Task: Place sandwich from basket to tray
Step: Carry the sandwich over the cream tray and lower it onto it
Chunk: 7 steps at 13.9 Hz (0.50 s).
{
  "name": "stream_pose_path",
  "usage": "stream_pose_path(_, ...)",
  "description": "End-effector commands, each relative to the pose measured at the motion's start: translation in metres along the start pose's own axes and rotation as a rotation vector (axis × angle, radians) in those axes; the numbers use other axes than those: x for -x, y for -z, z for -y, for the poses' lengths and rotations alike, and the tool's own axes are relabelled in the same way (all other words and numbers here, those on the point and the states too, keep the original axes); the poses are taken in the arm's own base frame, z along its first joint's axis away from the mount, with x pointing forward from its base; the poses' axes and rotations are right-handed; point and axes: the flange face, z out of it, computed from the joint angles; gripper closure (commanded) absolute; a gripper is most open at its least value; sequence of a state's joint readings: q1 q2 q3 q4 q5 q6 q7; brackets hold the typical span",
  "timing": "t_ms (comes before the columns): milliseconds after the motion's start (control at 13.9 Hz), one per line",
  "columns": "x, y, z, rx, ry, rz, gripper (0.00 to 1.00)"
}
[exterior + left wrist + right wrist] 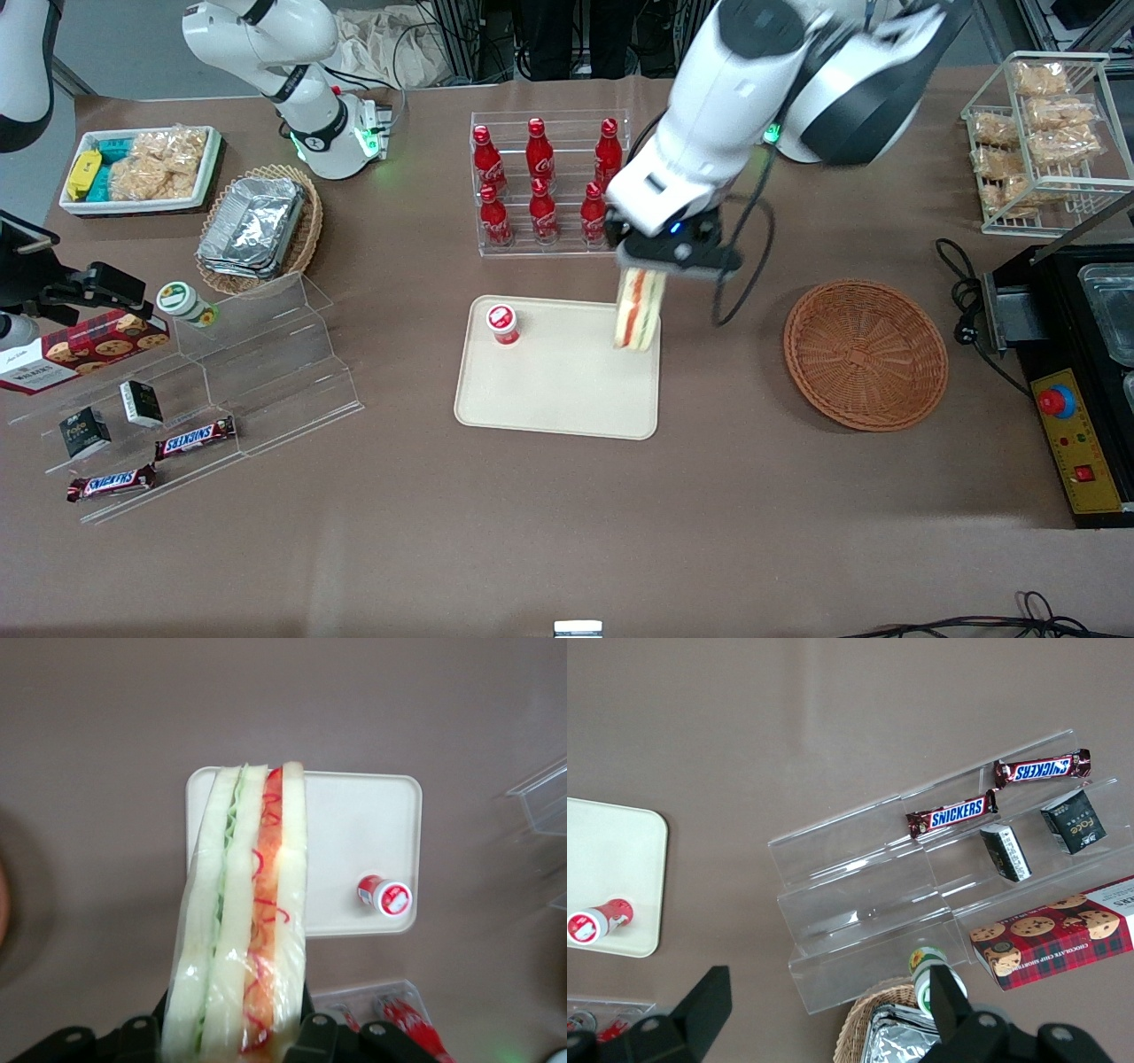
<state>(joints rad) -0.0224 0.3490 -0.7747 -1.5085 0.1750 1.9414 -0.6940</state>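
My left gripper point(640, 276) is shut on the sandwich point(640, 309), a plastic-wrapped wedge of white bread with green and red filling, hanging point-down. It hovers above the edge of the beige tray point(558, 390) that lies toward the working arm's end. In the left wrist view the sandwich point(241, 921) fills the space between the black fingers point(314, 1032), with the tray point(354, 828) below it. The round reddish-brown wicker basket point(866, 353) sits empty on the table, toward the working arm's end from the tray.
A small red-capped cup point(502, 323) lies on the tray. A clear rack of red cola bottles point(542, 188) stands just farther from the front camera than the tray. A clear stepped shelf with candy bars point(195, 437) lies toward the parked arm's end. A black machine point(1076, 372) stands beside the basket.
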Motion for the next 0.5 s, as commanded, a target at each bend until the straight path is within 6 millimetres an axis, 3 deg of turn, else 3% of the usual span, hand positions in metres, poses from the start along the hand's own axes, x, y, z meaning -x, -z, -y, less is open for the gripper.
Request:
stream_pose_path(0, -0.032, -0.096, -0.005, 0.022, -0.043, 0.018, 0.47)
stream_pose_path(216, -0.042, -0.194, 0.015, 0.003, 0.019, 0.092, 0.48)
stream_pose_path(288, -0.050, -0.219, 0.031, -0.008, 0.048, 0.100, 0.48)
stream_pose_path(431, -0.054, -0.247, 0.045, -0.013, 0.066, 0.103, 0.47)
